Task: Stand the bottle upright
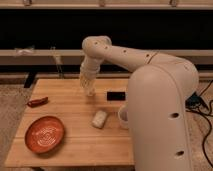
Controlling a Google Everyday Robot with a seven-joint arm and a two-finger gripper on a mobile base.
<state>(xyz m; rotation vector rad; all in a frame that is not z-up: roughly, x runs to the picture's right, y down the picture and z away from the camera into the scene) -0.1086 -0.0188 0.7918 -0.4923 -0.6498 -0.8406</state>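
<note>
Bottle [90, 92] — at end effector [88, 84], table [75, 147] rear

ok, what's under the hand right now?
The hand hangs over the far side of the table. Below it a pale slim shape shows against the wood, likely the bottle; its upper part is covered by the hand.

The small, slim, whitish, semi-clear plastic bottle [90, 91] stood close to upright, its long axis nearly vertical, over the far middle part of the light wooden table [75, 145]. Whether its lower end was at the tabletop or above it could not be told. Its upper part merged with the pale gripper [88, 84], which reached straight down onto it from above.
</note>
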